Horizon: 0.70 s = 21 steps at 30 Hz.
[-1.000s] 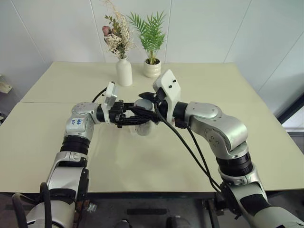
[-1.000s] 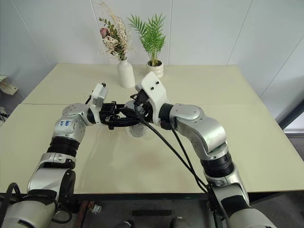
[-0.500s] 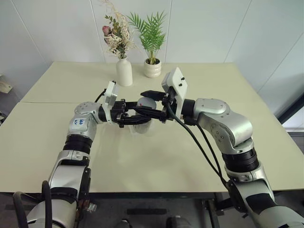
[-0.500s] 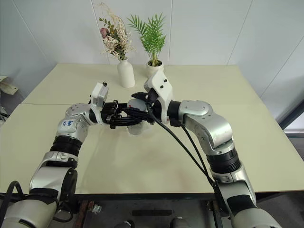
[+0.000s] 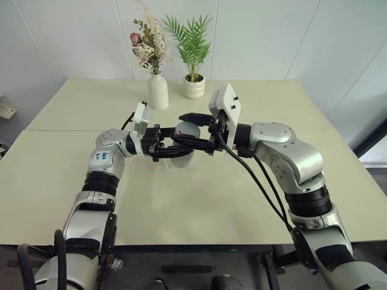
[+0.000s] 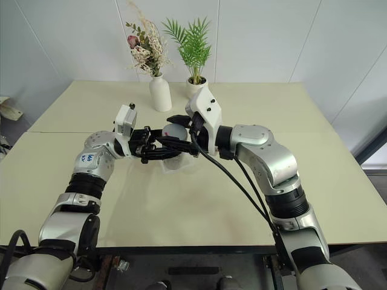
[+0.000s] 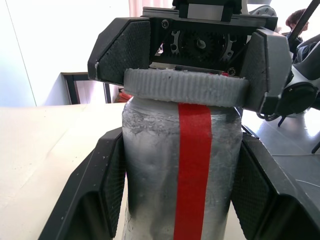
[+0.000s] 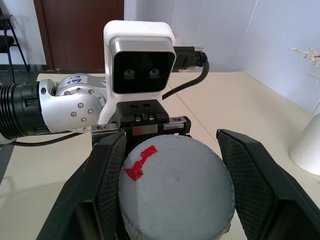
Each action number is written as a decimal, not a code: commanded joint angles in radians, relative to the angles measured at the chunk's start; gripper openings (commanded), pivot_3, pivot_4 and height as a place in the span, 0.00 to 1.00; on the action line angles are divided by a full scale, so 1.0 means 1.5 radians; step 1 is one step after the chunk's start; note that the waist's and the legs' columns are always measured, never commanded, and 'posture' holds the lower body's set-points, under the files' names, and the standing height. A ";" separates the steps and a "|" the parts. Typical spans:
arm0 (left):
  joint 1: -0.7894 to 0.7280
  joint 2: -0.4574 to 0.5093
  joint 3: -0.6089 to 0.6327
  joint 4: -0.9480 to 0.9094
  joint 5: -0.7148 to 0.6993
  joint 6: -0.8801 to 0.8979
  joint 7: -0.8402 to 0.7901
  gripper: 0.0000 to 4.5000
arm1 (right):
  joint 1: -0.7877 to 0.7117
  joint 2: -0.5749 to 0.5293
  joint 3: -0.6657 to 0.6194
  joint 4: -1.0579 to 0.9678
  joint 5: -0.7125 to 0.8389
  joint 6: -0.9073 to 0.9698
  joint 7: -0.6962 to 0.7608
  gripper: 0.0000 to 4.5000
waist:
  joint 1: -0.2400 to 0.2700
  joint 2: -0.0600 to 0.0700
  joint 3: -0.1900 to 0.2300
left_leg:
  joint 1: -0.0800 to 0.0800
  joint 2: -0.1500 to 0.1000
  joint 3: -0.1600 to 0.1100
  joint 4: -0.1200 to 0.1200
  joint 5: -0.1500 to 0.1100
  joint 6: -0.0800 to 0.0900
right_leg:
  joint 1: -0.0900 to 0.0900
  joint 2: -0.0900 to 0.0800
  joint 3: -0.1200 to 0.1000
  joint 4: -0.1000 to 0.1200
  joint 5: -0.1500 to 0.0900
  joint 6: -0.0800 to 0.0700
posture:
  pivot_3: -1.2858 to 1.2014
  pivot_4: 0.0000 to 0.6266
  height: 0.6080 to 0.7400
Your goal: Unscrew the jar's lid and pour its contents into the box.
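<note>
The silvery jar with a red stripe down its side hangs above the middle of the table, held between both grippers. My left gripper reaches in from the left and is shut on the jar's body. My right gripper comes from the right, its fingers shut on the grey ridged lid that sits on the jar's end. The lid carries a small red mark. The clear box shows faintly on the table just below the grippers. The contents are hidden inside the jar.
A white vase with dried flowers and a white pot with a green plant stand at the back of the cream table. Black cables hang from my right forearm.
My right wrist has turned with the lid in its fingers, and its white camera housing has swung to the right. The left gripper and the jar have kept still.
</note>
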 commanded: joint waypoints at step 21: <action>0.021 -0.011 0.040 0.002 -0.047 0.057 0.054 0.56 | -0.013 0.005 0.019 -0.047 0.066 -0.096 0.192 0.57 | 0.000 0.000 0.000 | 0.000 0.000 0.000 0.000 0.000 0.000 | 0.000 0.000 0.000 0.000 0.000 0.000 | 0.52 0.24 1.00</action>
